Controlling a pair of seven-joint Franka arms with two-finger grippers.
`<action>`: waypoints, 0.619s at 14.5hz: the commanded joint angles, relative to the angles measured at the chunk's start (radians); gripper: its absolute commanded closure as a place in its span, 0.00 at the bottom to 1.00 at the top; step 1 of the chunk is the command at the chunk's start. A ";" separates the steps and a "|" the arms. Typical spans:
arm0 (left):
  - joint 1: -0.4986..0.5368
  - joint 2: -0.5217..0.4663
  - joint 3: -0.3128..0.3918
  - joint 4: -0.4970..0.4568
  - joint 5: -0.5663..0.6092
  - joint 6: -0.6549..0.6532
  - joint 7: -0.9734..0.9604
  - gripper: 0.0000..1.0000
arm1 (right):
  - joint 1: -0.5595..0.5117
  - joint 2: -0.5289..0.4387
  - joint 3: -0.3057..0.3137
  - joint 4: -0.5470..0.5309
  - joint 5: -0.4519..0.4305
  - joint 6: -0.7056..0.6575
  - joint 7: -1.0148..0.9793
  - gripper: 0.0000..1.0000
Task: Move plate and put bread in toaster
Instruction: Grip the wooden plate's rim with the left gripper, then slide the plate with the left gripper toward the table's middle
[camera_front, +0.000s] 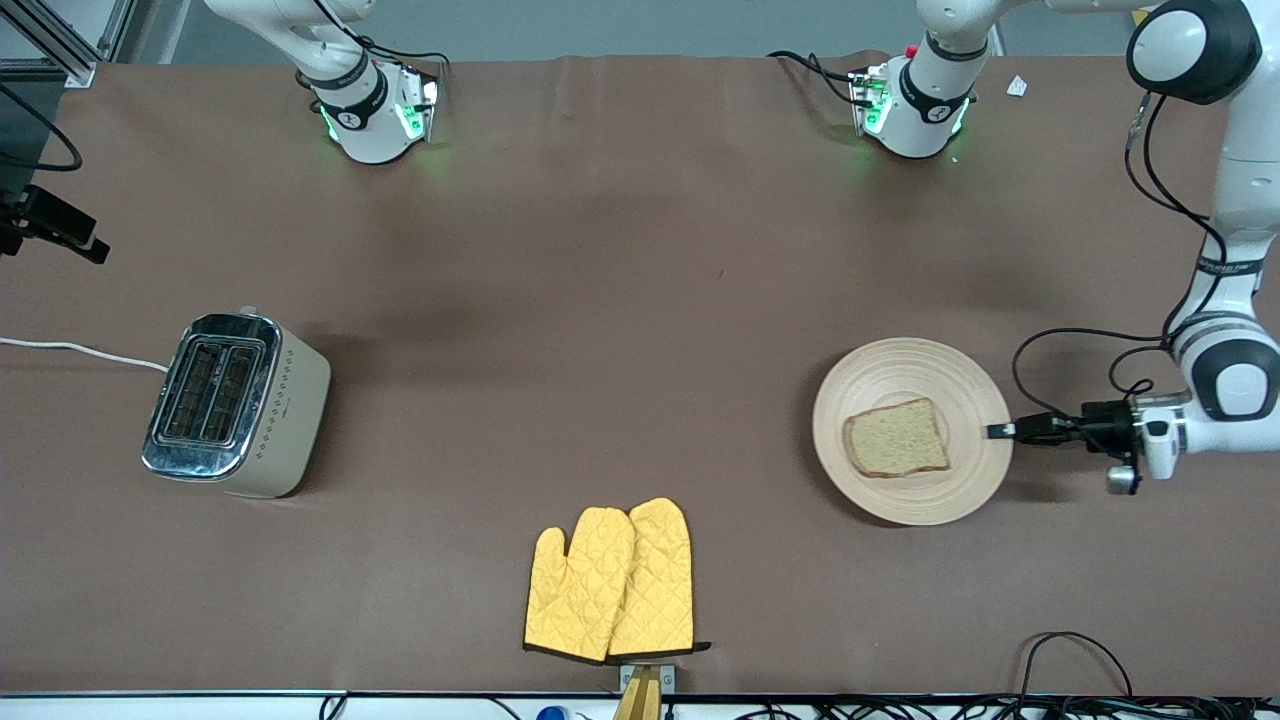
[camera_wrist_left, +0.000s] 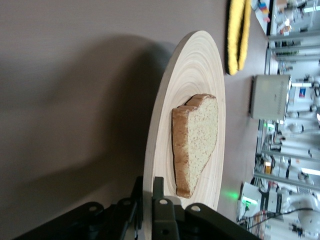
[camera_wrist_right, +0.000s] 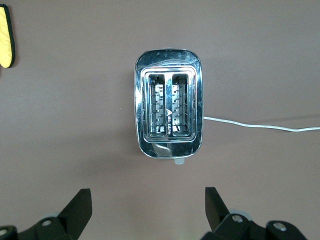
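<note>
The round wooden plate (camera_front: 900, 365) is held up off the table toward the left arm's end, with the bread (camera_front: 896, 438) flat on it. My left gripper (camera_front: 995, 431) is shut on the plate's rim at the edge toward the left arm's end. The left wrist view shows one finger above and one below the plate (camera_wrist_left: 192, 75), close to the bread (camera_wrist_left: 197, 137), where my left gripper (camera_wrist_left: 148, 182) pinches the rim. The cream toaster (camera_front: 235, 405) stands toward the right arm's end. My right gripper (camera_wrist_right: 148, 192) hangs open high over the toaster (camera_wrist_right: 168, 110), whose two slots hold nothing.
A pair of yellow oven mitts (camera_front: 612, 580) lies near the table's front edge, nearer the front camera than the plate and toaster. The toaster's white cord (camera_front: 70, 350) runs off toward the right arm's end of the table. Black cables trail by the left arm.
</note>
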 joint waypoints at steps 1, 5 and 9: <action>-0.096 -0.029 -0.036 0.038 0.010 -0.013 -0.014 1.00 | -0.002 -0.008 0.002 -0.006 0.001 0.005 0.003 0.00; -0.283 -0.029 -0.052 0.057 0.009 -0.004 -0.045 1.00 | -0.002 -0.008 0.002 -0.008 0.001 0.005 0.003 0.00; -0.398 -0.018 -0.067 0.039 -0.004 0.055 -0.031 1.00 | -0.004 -0.008 0.002 -0.008 0.001 0.003 0.003 0.00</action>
